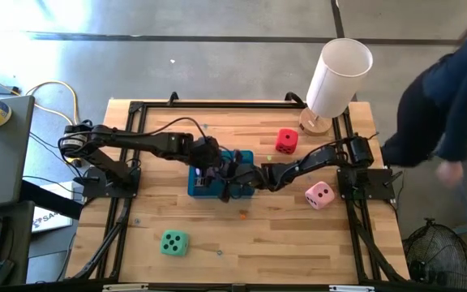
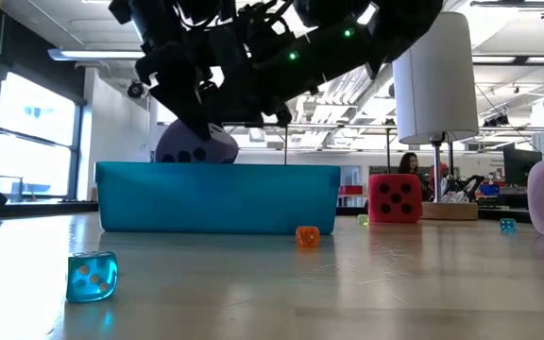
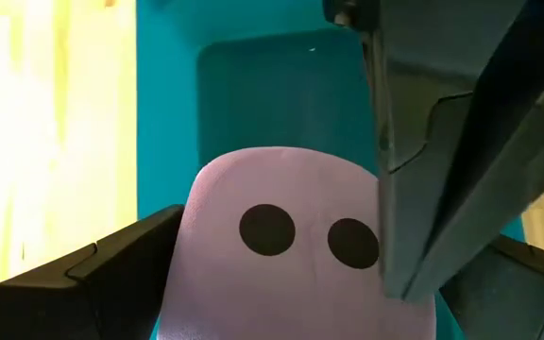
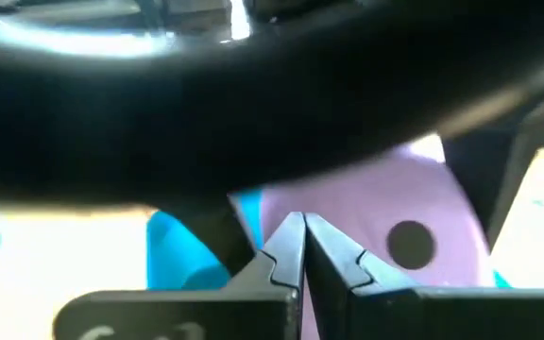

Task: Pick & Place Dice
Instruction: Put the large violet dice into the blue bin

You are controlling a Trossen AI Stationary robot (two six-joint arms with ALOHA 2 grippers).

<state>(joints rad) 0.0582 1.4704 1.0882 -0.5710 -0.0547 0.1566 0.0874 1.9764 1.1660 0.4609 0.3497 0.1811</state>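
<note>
The lilac die (image 3: 281, 189) lies in the teal tray (image 1: 194, 185) at mid-table, and its top shows above the tray's wall (image 2: 215, 198). My left gripper (image 3: 338, 236) stands open over the tray, one finger on each side of that die. My right gripper (image 4: 302, 222) reaches in from the right, shut, its tips just in front of the die's face (image 4: 385, 208). The red die (image 1: 286, 141) rests on the table at the far right. The pink die (image 1: 319, 195) rests right of the tray, and the mint green die (image 1: 174, 242) near the front left. My left gripper comes slanting down from the table's left, with the lilac die between its fingers (image 3: 102, 274). The right gripper hides one finger, so I cannot tell whether the fingers touch the die. My right gripper's shut tips (image 4: 286, 241) stand close against the die's side. I cannot tell whether they touch it.
A white cylinder on a wooden base (image 1: 339, 77) stands at the far right corner. A small orange die (image 2: 308, 236) and a small clear blue die (image 2: 93, 277) lie in front of the tray. A person (image 1: 452, 89) is beside the table's right edge.
</note>
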